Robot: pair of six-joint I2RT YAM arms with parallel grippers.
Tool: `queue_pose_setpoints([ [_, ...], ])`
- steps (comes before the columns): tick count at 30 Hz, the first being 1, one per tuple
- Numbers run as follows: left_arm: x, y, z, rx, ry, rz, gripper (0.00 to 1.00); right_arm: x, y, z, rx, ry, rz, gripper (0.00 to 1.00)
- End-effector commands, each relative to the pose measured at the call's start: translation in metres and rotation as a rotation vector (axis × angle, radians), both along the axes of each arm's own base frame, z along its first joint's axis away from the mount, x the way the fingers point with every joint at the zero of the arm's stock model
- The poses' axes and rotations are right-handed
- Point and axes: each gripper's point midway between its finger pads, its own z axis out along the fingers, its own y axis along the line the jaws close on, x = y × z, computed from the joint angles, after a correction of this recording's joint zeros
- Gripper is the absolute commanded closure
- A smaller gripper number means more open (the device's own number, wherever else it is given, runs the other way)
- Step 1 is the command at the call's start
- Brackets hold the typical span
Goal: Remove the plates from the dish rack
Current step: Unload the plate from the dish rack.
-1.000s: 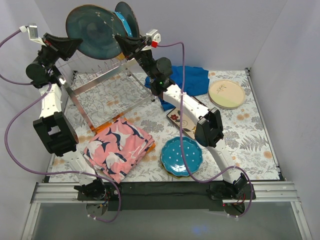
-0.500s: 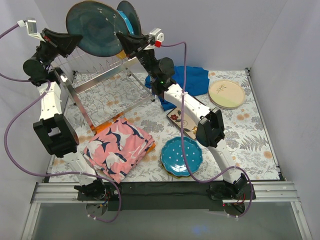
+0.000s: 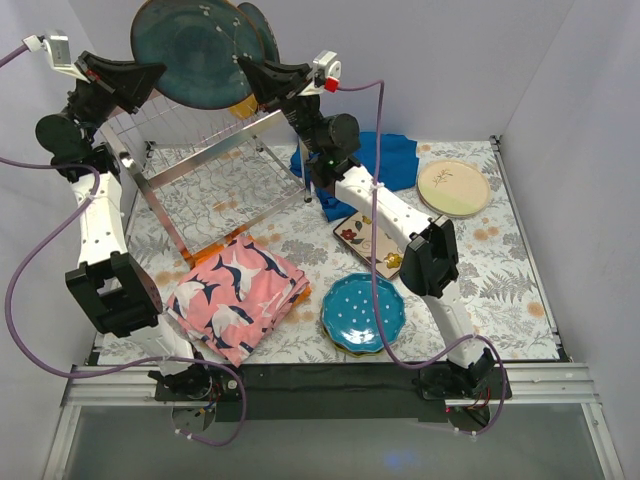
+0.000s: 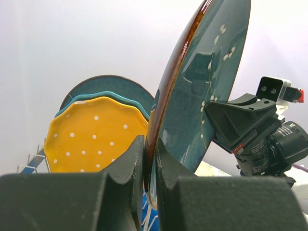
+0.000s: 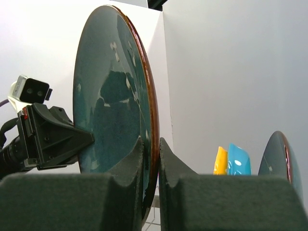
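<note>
both pincers are clamped on one dark teal plate [image 3: 195,50]: our left pincer [image 3: 150,73] grips its left rim and our right pincer [image 3: 248,70] the opposite rim, jaws closed tight on the edge in both wrist views. we hold it upright, high above the rack [image 3: 215,165], we judge so its lower edge clears the prongs and two grips keep it from swinging. a yellow dotted plate [image 4: 96,137] stands on edge behind it. a teal dotted plate [image 3: 362,312] and a cream plate [image 3: 453,187] lie flat on the table [image 3: 500,270], a likely landing place.
</note>
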Motion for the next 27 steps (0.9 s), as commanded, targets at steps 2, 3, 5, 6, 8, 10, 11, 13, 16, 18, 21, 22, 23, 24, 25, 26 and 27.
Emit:
queue_pose_setpoints([
  [2,-0.045,-0.038,0.038,0.038,-0.101,-0.036,1.00,-0.042,0.002,0.025,-0.021,-0.081,0.045,0.99],
  [3,-0.046,-0.038,0.039,0.032,-0.093,-0.038,1.00,-0.045,0.003,0.025,-0.021,-0.077,0.062,0.99],
  [5,-0.051,-0.039,0.045,0.015,-0.086,-0.037,1.00,-0.048,0.001,0.027,-0.017,-0.071,0.082,0.99],
  [6,-0.053,-0.039,0.046,0.007,-0.079,-0.039,1.00,-0.050,0.001,0.027,-0.020,-0.066,0.092,0.99],
  [8,-0.058,-0.040,0.051,-0.022,-0.062,-0.053,1.00,-0.053,0.000,0.026,-0.016,-0.044,0.116,0.99],
  [10,-0.063,-0.042,0.052,-0.031,-0.050,-0.065,1.00,-0.056,0.000,0.024,-0.015,-0.025,0.145,0.99],
  [11,-0.065,-0.043,0.053,-0.039,-0.042,-0.074,1.00,-0.061,-0.005,0.029,-0.004,-0.026,0.152,0.99],
  [13,-0.070,-0.045,0.054,-0.043,-0.038,-0.077,1.00,-0.060,-0.004,0.020,-0.009,-0.001,0.165,0.99],
  [16,-0.080,-0.048,0.059,-0.046,-0.051,-0.077,1.00,-0.066,-0.008,0.023,0.001,0.015,0.189,0.99],
  [18,-0.087,-0.049,0.063,-0.047,-0.060,-0.075,1.00,-0.072,-0.013,0.026,0.006,0.015,0.201,0.99],
  [21,-0.091,-0.053,0.064,-0.052,-0.063,-0.091,1.00,-0.081,-0.020,0.032,0.016,0.010,0.216,0.99],
  [22,-0.092,-0.054,0.064,-0.050,-0.066,-0.094,1.00,-0.080,-0.018,0.027,0.008,0.022,0.219,0.99],
  [23,-0.091,-0.053,0.063,-0.053,-0.058,-0.090,1.00,-0.083,-0.022,0.031,0.015,0.019,0.221,0.99],
  [24,-0.090,-0.053,0.062,-0.051,-0.055,-0.083,1.00,-0.083,-0.022,0.029,0.016,0.028,0.225,0.99],
  [25,-0.090,-0.052,0.062,-0.040,-0.067,-0.067,1.00,-0.083,-0.022,0.027,0.013,0.034,0.226,0.99],
  [26,-0.085,-0.051,0.060,-0.042,-0.044,-0.053,1.00,-0.081,-0.020,0.024,0.007,0.040,0.226,0.99],
  [27,-0.081,-0.049,0.058,-0.036,-0.036,-0.038,1.00,-0.081,-0.019,0.023,0.007,0.044,0.226,0.99],
])
